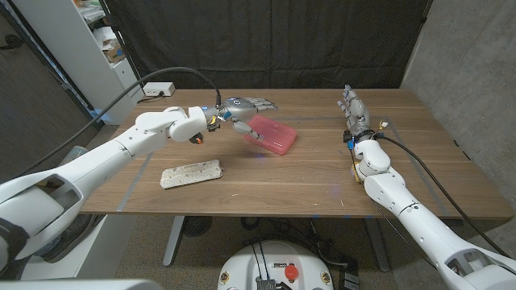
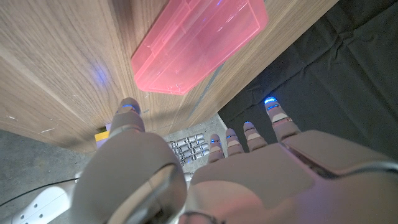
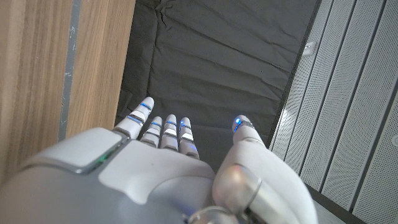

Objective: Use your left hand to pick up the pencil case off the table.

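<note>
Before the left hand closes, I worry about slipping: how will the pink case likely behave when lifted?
The pink case looks like rigid, glossy plastic, so it should stay stiff but may be slippery. It seems see-through and empty, so probably light. It lies flat on the table, unlikely to roll. The left robot hand is open beside it.

left hand [image 1: 244, 113] open beside pink pencil case [image 1: 271, 133], white cloth [image 1: 191, 173] nearer front edge

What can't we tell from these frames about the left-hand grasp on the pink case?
- Contact: head view, left hand overlaps the pencil case; touching or hovering is unclear.
- Left wrist view: case cut by the frame edge; fingers apart, not on it.
- Grey pouch: too small to identify.
</note>
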`<action>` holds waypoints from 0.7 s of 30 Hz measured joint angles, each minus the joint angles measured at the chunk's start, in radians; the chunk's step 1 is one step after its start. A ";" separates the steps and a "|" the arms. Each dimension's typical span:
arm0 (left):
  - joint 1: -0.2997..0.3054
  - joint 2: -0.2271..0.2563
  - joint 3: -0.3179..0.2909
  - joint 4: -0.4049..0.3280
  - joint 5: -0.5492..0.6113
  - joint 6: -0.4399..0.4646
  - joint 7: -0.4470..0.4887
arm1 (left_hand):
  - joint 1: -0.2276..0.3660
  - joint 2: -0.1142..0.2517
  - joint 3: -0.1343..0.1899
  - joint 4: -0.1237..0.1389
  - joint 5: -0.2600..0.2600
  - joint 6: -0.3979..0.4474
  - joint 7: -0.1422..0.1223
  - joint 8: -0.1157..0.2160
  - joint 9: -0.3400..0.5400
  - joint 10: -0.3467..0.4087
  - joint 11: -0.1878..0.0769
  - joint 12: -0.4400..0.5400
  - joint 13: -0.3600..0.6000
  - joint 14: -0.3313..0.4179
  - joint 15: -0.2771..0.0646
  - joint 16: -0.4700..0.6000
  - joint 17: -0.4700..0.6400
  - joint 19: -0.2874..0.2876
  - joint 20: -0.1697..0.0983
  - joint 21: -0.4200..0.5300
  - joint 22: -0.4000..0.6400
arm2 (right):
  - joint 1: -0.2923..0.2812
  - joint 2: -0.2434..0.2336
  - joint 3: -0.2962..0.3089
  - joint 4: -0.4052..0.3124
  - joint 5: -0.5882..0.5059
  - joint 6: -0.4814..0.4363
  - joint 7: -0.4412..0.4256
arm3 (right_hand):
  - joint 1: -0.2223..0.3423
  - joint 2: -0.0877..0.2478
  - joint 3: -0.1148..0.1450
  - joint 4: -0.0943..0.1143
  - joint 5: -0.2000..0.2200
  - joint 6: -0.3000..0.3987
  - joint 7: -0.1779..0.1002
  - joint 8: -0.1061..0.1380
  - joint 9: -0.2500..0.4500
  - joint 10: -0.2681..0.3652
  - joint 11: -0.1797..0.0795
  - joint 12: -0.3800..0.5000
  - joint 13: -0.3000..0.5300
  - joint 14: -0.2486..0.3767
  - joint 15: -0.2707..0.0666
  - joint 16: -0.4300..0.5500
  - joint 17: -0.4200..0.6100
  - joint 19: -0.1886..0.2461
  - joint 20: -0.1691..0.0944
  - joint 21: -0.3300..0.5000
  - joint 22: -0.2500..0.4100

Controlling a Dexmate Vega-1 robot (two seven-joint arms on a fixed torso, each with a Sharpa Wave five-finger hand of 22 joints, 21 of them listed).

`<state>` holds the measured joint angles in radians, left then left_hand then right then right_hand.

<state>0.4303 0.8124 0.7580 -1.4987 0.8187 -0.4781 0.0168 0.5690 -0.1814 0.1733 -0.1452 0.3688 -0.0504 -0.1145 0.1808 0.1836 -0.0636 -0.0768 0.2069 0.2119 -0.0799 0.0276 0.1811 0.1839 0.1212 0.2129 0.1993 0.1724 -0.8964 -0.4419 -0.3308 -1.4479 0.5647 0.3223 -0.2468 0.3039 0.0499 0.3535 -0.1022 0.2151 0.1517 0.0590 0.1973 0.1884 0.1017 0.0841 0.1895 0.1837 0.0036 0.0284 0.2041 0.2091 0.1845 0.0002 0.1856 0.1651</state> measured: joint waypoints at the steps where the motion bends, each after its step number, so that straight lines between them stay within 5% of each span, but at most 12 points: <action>1: -0.003 0.001 0.002 0.000 0.008 -0.005 0.000 | 0.000 0.000 0.000 0.000 0.000 0.000 0.000 0.000 0.000 0.000 0.000 0.000 0.000 0.000 0.000 0.000 0.000 0.000 0.000 0.000 0.000 | 0.000 0.001 0.000 0.000 0.000 0.000 0.000 | 0.000 0.000 0.000 0.000 0.000 0.000 0.000 0.000 0.000 0.000 0.000 0.000 0.000 0.000 0.000 0.000 0.000 0.000 0.000 0.000 0.000; 21: -0.042 0.007 0.025 -0.004 0.102 -0.030 -0.010 | 0.000 0.000 -0.069 0.000 -0.015 -0.049 -0.009 0.000 0.000 -0.082 0.007 -0.008 0.005 -0.086 0.016 -0.003 0.002 0.000 0.000 -0.011 0.000 | 0.006 0.013 -0.004 0.013 0.003 0.000 -0.003 | 0.000 0.000 -0.003 -0.003 0.000 0.000 0.000 0.000 0.000 0.000 0.000 0.000 0.000 0.000 0.000 0.000 0.003 0.000 0.000 0.000 0.000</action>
<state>0.3885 0.8190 0.7831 -1.5028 0.9210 -0.5082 0.0066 0.5690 -0.1814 0.1042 -0.1452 0.3535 -0.0991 -0.1237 0.1808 0.1836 -0.1455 -0.0694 0.1993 0.2167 -0.1663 0.0439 0.1778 0.1857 0.1211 0.2128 0.1884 0.1724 -0.8901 -0.4291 -0.3344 -1.4352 0.5675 0.3226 -0.2494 0.3037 0.0501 0.3506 -0.1051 0.2151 0.1518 0.0590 0.1973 0.1883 0.1017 0.0841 0.1895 0.1837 0.0036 0.0284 0.2041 0.2118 0.1846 0.0002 0.1856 0.1651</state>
